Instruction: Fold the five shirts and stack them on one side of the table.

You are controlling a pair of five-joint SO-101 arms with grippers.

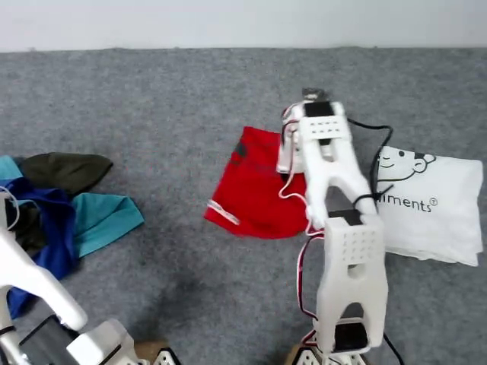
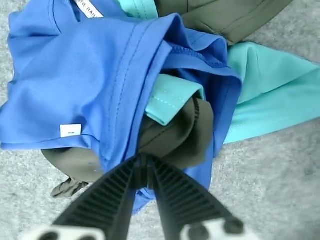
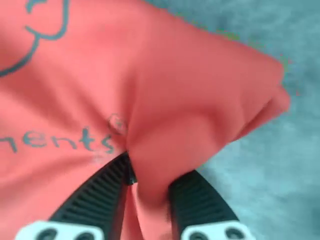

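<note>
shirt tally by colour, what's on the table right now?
red shirt: 1
white shirt: 1
blue shirt: 1
teal shirt: 1
dark olive shirt: 1
Total: 5 shirts

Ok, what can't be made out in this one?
High view: where the right gripper holds the red shirt, hidden under the right arm.
High view: the left part of the blue shirt, covered by the left arm and cut by the picture's edge.
</note>
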